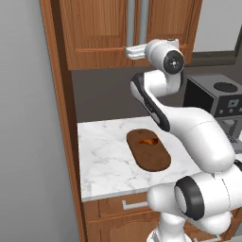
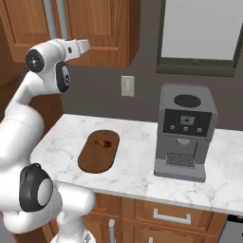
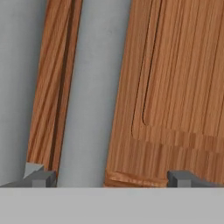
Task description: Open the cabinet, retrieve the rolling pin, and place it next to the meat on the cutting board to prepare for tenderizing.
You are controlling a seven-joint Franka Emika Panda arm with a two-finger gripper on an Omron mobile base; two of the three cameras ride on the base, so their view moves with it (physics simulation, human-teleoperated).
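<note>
gripper (image 3: pixel 109 177) up at the cabinet (image 1: pixel 94 33), jaws spread wide, nothing held, straddling a door handle (image 3: pixel 89 87). opening step, doors shut. next: push in, then close squarely on the bar. meat (image 2: pixel 103 142) waits on the board (image 2: pixel 97 154) below.

The white arm reaches up to the cabinet (image 2: pixel 102 28), its hand (image 2: pixel 78 47) level with the lower edge of the doors beside the 2 silver bar handles (image 2: pixel 54 19). On the marble counter (image 2: pixel 137 175) lies the cutting board (image 2: pixel 97 154) with the meat (image 2: pixel 103 142) near its far end. A grey coffee machine (image 2: pixel 185 133) stands well apart to the right, below a window (image 2: pixel 201 35), with a wall switch (image 2: pixel 126 86) between the cabinet and the machine.
</note>
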